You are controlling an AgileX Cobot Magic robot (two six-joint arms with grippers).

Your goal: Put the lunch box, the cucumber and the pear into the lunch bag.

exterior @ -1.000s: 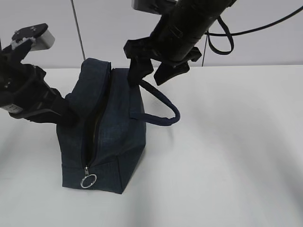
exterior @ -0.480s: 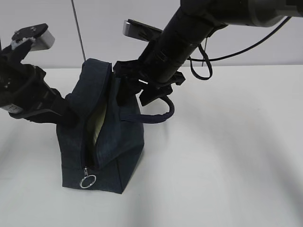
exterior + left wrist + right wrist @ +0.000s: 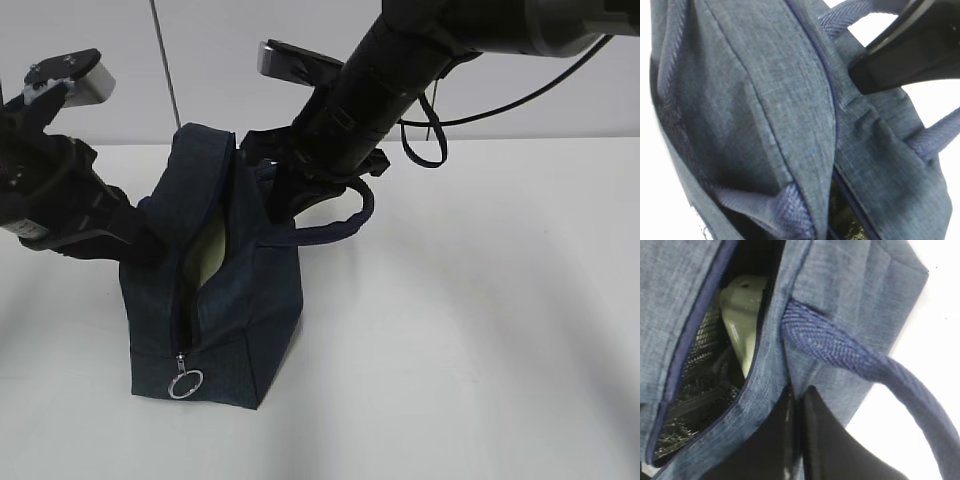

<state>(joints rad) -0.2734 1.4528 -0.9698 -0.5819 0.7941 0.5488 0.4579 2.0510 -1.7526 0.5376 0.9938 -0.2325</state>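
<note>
The navy lunch bag (image 3: 250, 300) stands on the white table with its top zipper open. The pale green lid of the lunch box (image 3: 208, 255) shows inside the opening, and also in the right wrist view (image 3: 742, 315). My left gripper (image 3: 145, 235) holds the bag's left flap pulled outward; its jaws are hidden by fabric in the left wrist view. My right gripper (image 3: 797, 400) is shut on the right edge of the opening beside the loop handle (image 3: 850, 355), and it shows in the exterior view (image 3: 285, 205). The cucumber and the pear are out of view.
The metal ring pull (image 3: 186, 383) hangs at the near end of the zipper. The loop handle (image 3: 340, 225) sticks out to the right under the right arm. White table surface (image 3: 480, 330) lies right of and in front of the bag.
My right gripper came down from above the bag and shut on the right edge of the opening. The opening widened and the green lid came into view. The left arm stayed put.
</note>
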